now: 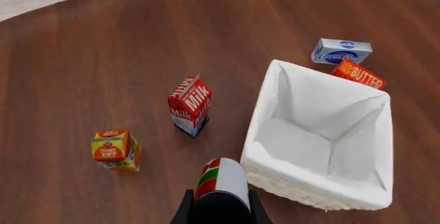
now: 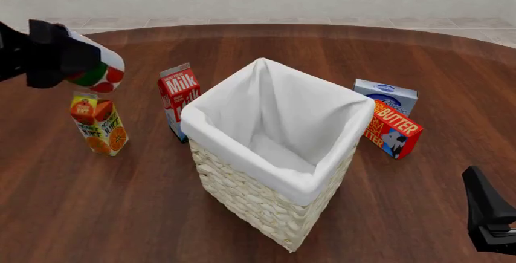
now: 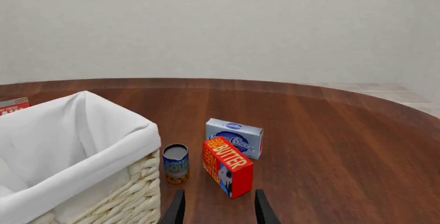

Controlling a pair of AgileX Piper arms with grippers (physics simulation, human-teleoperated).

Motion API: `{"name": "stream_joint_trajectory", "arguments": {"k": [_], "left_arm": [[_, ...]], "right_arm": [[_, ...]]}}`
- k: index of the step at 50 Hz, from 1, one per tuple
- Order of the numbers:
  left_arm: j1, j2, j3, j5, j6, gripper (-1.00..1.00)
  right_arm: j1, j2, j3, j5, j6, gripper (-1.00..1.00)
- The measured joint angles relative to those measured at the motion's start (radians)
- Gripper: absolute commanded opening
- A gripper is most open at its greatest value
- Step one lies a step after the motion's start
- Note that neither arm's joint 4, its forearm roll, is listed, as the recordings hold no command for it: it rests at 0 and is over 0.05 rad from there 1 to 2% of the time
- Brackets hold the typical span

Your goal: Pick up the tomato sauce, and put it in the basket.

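Note:
My left gripper (image 2: 79, 62) is shut on the tomato sauce (image 2: 98, 71), a small can with a red and green label. It holds the can tilted, high above the table at the left, over the juice carton. In the left wrist view the can (image 1: 221, 180) sits between the fingers of the left gripper (image 1: 220, 209), just beside the basket's near corner. The basket (image 2: 260, 205), cream wicker with a white lining, stands mid-table and also shows in the left wrist view (image 1: 312, 190) and the right wrist view (image 3: 131, 183). My right gripper (image 2: 489, 217) (image 3: 218, 211) is open and empty, low at the front right.
A red milk carton (image 2: 179, 97) (image 1: 189, 104) and an orange juice carton (image 2: 98, 125) (image 1: 115, 150) stand left of the basket. A red butter box (image 2: 393, 128) (image 3: 227, 166), a blue-grey box (image 2: 385, 95) (image 3: 234, 137) and a small blue can (image 3: 175, 163) stand right of it.

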Motion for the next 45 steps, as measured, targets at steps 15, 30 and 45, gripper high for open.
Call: {"name": "stream_joint_trajectory", "arguments": {"k": [15,30,45], "left_arm": [[-0.074,0.075,-0.132,0.054,0.018,-1.0],[-0.146,0.138,-0.208,0.071,0.02,-1.0],[-0.2,0.198,-0.253,0.071,0.028,-1.0]], "right_arm": [[0.0,-0.001,-0.001,0.002,0.0,1.0],[0.0,0.0,0.0,0.0,0.0,1.0],[0.0,0.0,0.0,0.0,0.0,1.0]]}}
